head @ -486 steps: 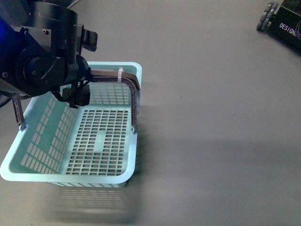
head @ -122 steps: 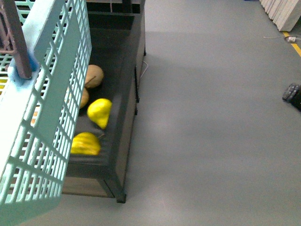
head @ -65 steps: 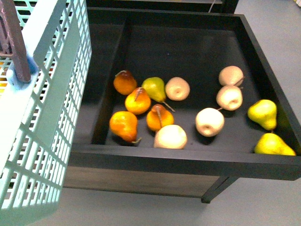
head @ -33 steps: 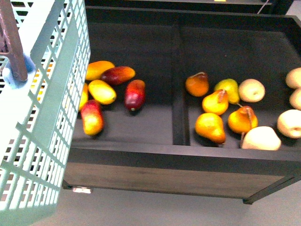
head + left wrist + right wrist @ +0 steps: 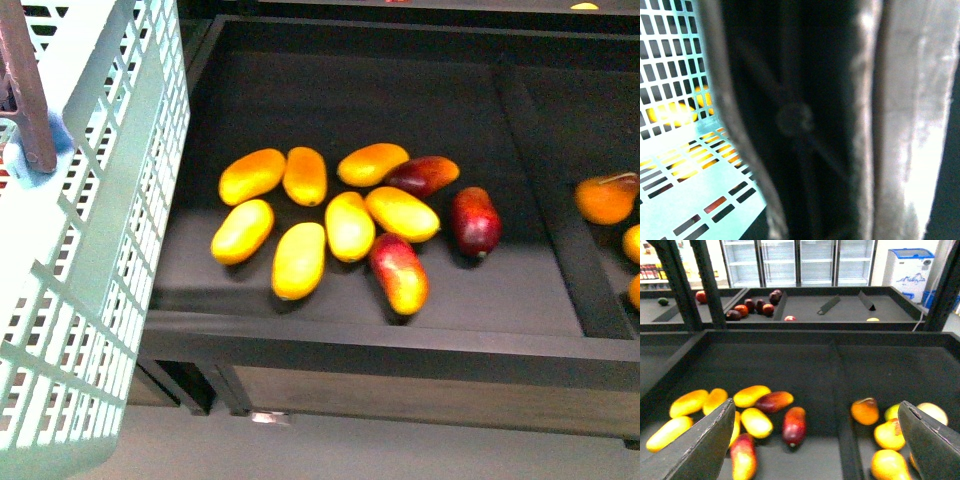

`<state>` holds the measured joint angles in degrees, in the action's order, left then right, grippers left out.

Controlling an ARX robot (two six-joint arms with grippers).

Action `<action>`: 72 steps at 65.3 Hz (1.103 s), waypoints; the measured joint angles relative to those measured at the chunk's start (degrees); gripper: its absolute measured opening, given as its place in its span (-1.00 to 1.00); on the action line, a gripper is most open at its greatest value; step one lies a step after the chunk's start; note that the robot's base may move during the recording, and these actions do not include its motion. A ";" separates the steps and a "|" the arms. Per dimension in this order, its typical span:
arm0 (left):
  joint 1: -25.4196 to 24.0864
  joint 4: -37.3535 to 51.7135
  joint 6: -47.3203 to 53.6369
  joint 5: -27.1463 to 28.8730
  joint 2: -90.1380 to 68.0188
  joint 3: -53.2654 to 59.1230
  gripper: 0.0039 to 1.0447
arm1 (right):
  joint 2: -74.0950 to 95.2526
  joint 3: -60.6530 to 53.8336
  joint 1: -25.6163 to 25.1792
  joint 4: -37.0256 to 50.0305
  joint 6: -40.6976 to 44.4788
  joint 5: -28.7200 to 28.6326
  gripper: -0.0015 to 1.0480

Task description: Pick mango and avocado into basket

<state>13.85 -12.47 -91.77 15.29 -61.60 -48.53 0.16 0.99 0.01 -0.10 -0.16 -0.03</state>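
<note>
A black divided display bin holds a cluster of yellow mangoes and red-blushed mangoes, with orange pears beyond the divider.

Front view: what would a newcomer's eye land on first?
A bright cluster of mangoes, yellow and red, lies mid-frame in the black bin. The teal basket looms close along the left edge. In the right wrist view, the right claw gapes open toward that fruit.

right jaws: two dark grey wedges | matte, faintly speckled | straight edges
</note>
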 joint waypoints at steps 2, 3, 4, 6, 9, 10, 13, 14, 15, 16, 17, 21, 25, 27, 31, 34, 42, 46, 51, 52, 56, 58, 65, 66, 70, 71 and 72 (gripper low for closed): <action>0.02 0.00 0.02 0.00 0.00 0.00 -0.73 | -0.02 0.00 0.00 0.02 0.02 0.17 0.83; 0.02 0.00 0.04 -0.04 0.00 0.00 -0.73 | -0.02 0.00 0.00 0.02 0.00 0.07 0.83; 0.02 0.00 0.02 -0.09 0.00 0.00 -0.73 | -0.02 0.00 0.00 0.00 0.00 -0.02 0.83; 0.02 0.00 -0.02 -0.17 0.00 0.00 -0.73 | 0.02 0.00 0.00 0.00 0.02 0.22 0.83; 0.02 0.00 0.00 -0.26 -0.02 0.00 -0.73 | 0.00 0.00 0.00 0.00 0.00 0.02 0.83; 0.02 0.00 0.00 -0.26 -0.04 0.00 -0.73 | 0.00 0.00 0.00 0.00 0.00 0.02 0.83; 0.02 0.00 -0.02 -0.20 -0.02 0.00 -0.73 | -0.02 0.00 0.00 0.02 0.00 0.02 0.83; 0.02 0.02 0.00 -0.22 0.02 0.00 -0.73 | -0.02 0.00 0.00 0.02 0.00 0.04 0.83; 0.02 0.02 0.02 -0.20 0.02 0.00 -0.73 | 0.00 0.00 0.00 0.02 0.00 0.02 0.83; 0.02 0.00 0.04 -0.20 0.02 0.00 -0.73 | 0.02 0.00 0.00 0.00 0.00 0.02 0.83; 0.00 0.00 0.02 -0.13 0.02 0.00 -0.73 | 0.04 0.00 0.00 -0.02 0.00 0.02 0.83; 0.02 0.00 0.04 -0.22 0.02 0.00 -0.73 | 0.00 0.00 0.00 0.02 0.00 0.13 0.83; 0.02 0.02 -0.15 -0.28 0.02 0.00 -0.73 | -0.02 0.00 0.00 0.00 0.00 0.11 0.83; 0.02 0.02 -0.07 -0.24 0.02 -0.02 -0.73 | 0.00 0.00 0.00 0.00 0.00 0.13 0.83; 0.02 0.00 0.00 -0.15 0.02 -0.02 -0.73 | -0.02 0.00 0.00 0.02 0.00 -0.02 0.83; 0.00 0.00 -0.02 -0.02 0.02 -0.02 -0.73 | 0.04 0.00 0.00 -0.02 -0.02 0.07 0.83; 0.00 0.00 -0.07 -0.28 0.02 -0.02 -0.73 | 0.02 0.00 -0.02 0.02 0.00 0.02 0.83; -0.02 0.00 0.00 -0.02 0.00 -0.02 -0.73 | 0.00 0.00 -0.02 0.02 0.00 0.02 0.83; -0.02 0.00 0.04 0.02 0.04 -0.04 -0.73 | 0.02 0.00 0.00 0.00 -0.02 0.07 0.83; -0.02 0.00 0.02 -0.07 0.04 -0.04 -0.73 | 0.02 0.00 0.00 0.00 0.00 0.04 0.83; 0.00 0.00 0.04 -0.26 0.02 -0.04 -0.73 | -0.02 0.00 -0.02 0.00 0.00 0.00 0.83; -0.02 0.00 0.02 -0.26 0.02 -0.04 -0.73 | 0.04 0.00 -0.02 0.00 0.00 -0.22 0.83; -0.63 0.00 0.15 1.29 0.02 -0.02 -0.73 | 0.00 -0.02 -0.07 0.02 0.00 -0.46 0.83; -0.63 0.00 0.42 1.66 0.09 -0.04 -0.73 | 0.00 -0.02 -0.07 0.02 0.00 -0.44 0.83; -0.66 0.00 1.16 1.90 0.11 -0.04 -0.73 | 0.02 -0.02 -0.07 0.00 0.00 -0.39 0.83; -0.66 0.00 1.18 1.84 0.11 -0.04 -0.73 | 0.00 -0.02 -0.07 0.00 0.00 -0.37 0.83; -0.63 0.00 1.16 1.55 0.09 -0.04 -0.73 | 0.00 -0.02 -0.07 0.00 0.00 -0.31 0.83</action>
<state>13.21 -12.47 -90.61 16.84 -61.52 -48.58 0.16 0.97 -0.05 -0.10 -0.16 -0.34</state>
